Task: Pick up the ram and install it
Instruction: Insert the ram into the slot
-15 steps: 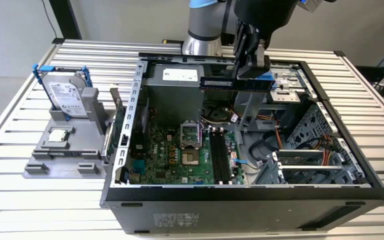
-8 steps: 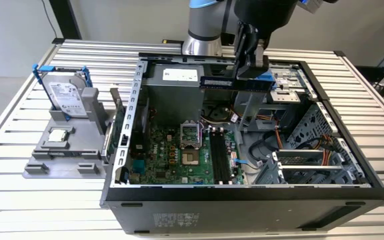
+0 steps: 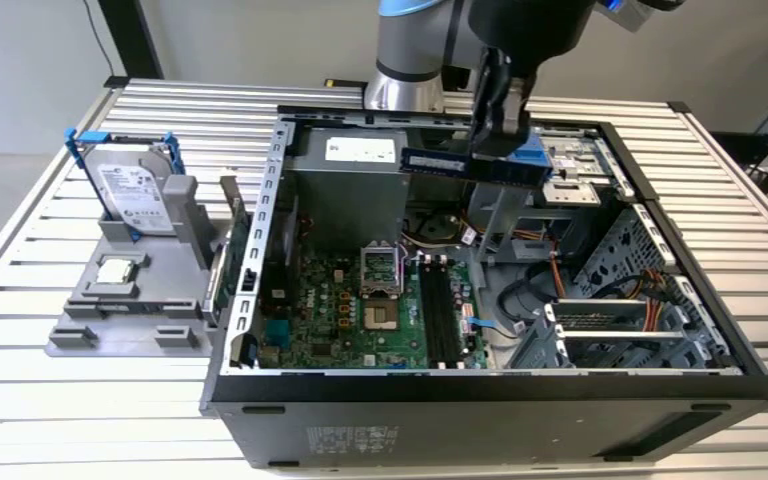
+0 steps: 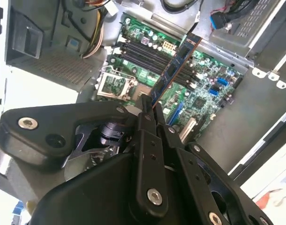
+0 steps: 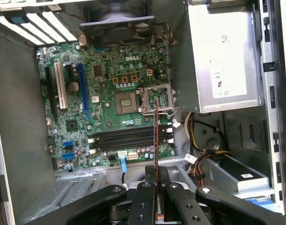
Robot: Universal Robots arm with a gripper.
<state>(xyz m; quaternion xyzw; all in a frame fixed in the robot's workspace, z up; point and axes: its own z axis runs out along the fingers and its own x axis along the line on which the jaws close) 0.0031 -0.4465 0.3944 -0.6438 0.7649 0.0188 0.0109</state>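
Exterior view: one gripper [image 3: 496, 140] clamps one ram [image 3: 438, 162], held level above the far part of one open computer case [image 3: 491, 420]. One hard drive [image 3: 133, 190] and one processor chip [image 3: 117, 268] sit at the exterior view's left on the slatted metal table [image 3: 37, 400]. Second wrist view: the jaws are closed on the ram near its middle, over one green motherboard [image 4: 204, 70]. First wrist view: the ram hangs edge-on above the memory slots [image 5: 126, 137].

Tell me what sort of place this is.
Likely a robotics lab workbench: an open black computer case on a slatted aluminium table, and a black gripper holding a long dark ram stick above it.
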